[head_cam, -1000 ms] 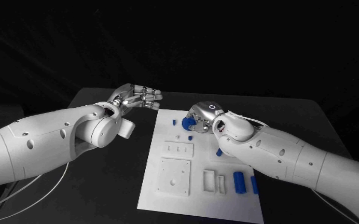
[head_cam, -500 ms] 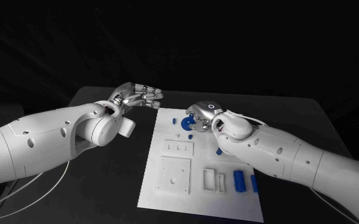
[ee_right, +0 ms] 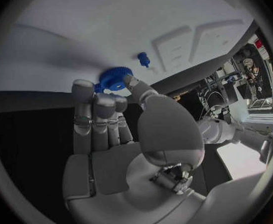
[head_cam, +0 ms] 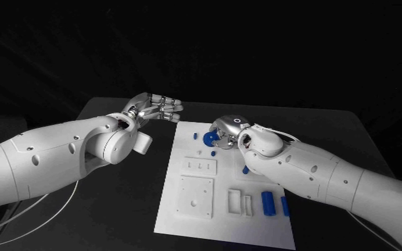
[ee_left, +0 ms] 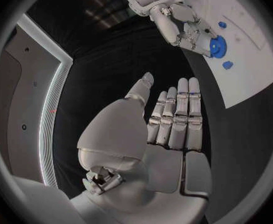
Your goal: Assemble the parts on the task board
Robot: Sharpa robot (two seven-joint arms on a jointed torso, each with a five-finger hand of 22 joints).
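Still early days I'd say. The board on the surface has blue parts lying loose across it. Right hand pinches a blue gear over the far end; left hand empty, fingers spread, off the board.

blue gear half hidden by right hand, task board partly under right arm

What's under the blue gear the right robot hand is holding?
The white task board lies beneath the blue gear, which the right robot hand pinches, with a small blue peg nearby. The board directly under the gear is covered.
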